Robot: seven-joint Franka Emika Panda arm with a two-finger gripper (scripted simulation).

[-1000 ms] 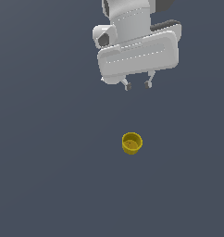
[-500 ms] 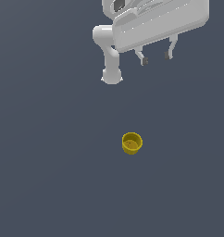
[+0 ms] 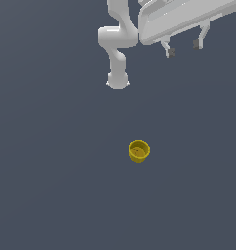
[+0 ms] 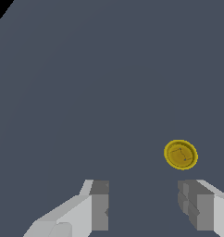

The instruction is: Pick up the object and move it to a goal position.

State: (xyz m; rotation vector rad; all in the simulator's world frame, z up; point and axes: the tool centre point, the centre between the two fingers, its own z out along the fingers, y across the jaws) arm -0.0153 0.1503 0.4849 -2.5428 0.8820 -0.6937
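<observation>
surface: flat dark grey floor (image 3: 51,185) | on it: yellow cup (image 3: 139,151), upright

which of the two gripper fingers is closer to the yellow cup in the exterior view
The finger toward the exterior view's left; the other finger sits farther right. The yellow cup lies well below both, untouched.

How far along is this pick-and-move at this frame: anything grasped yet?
Nothing looks done: the yellow cup sits upright on the grey floor, untouched. In hand: the gripper is open and empty, high above and off toward the exterior view's right of the cup; the wrist view shows the cup outside the fingers. Left: align, descend, grasp, lift and carry. No goal marker is visible.
</observation>
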